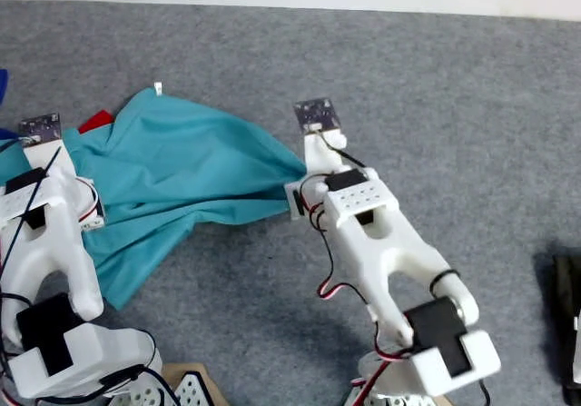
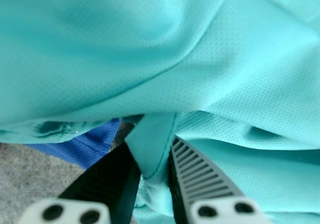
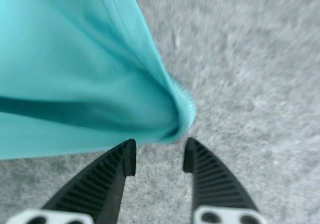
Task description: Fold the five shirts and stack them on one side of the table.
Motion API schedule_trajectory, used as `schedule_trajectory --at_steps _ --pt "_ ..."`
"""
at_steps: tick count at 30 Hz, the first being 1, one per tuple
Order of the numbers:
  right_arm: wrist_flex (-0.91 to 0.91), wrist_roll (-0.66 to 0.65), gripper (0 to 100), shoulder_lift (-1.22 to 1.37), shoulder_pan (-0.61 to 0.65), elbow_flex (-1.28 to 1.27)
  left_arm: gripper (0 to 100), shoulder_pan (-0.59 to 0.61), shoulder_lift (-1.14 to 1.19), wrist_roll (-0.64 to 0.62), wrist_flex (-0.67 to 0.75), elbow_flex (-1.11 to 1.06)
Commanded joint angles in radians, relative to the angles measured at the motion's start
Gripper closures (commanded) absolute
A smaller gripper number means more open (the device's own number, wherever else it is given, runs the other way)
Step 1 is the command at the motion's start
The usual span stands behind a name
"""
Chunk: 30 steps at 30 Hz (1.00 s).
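Beside shirt edge (image 3: 181,108), right claw (image 3: 160,146) gapes; left claw (image 2: 151,151) pinches fold (image 2: 154,131).

White arms (image 1: 386,242); black servos (image 1: 438,321); red-and-black cables (image 1: 325,287); black ridged jaws

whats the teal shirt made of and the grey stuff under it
The teal shirt looks like a thin synthetic sports knit: fine pinhole mesh, soft sheen. The grey table cover looks like felt or low carpet, matte and fuzzy.

Grey carpeted table (image 1: 472,88); dark object (image 1: 569,306) at right edge; tan board (image 1: 204,379) nearside
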State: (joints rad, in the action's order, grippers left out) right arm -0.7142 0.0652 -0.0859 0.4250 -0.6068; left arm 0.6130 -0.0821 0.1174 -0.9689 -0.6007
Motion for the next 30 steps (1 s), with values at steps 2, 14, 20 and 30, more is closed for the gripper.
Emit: schedule_trajectory --at_steps 2,14,20,30 --pt "0.056 -0.009 81.3 -0.015 -0.022 0.015 93 0.008 -0.013 0.006 0.014 0.038" --pt "0.090 -0.009 85.1 0.196 -0.053 0.156 93 0.013 -0.007 0.006 0.014 0.036" --pt "0.084 -0.008 97.9 0.193 -0.077 0.179 93 0.001 -0.015 -0.015 0.006 0.088" --pt "-0.004 -0.041 99.1 -0.010 -0.084 0.282 93 -0.048 -0.015 -0.261 -0.209 0.466"
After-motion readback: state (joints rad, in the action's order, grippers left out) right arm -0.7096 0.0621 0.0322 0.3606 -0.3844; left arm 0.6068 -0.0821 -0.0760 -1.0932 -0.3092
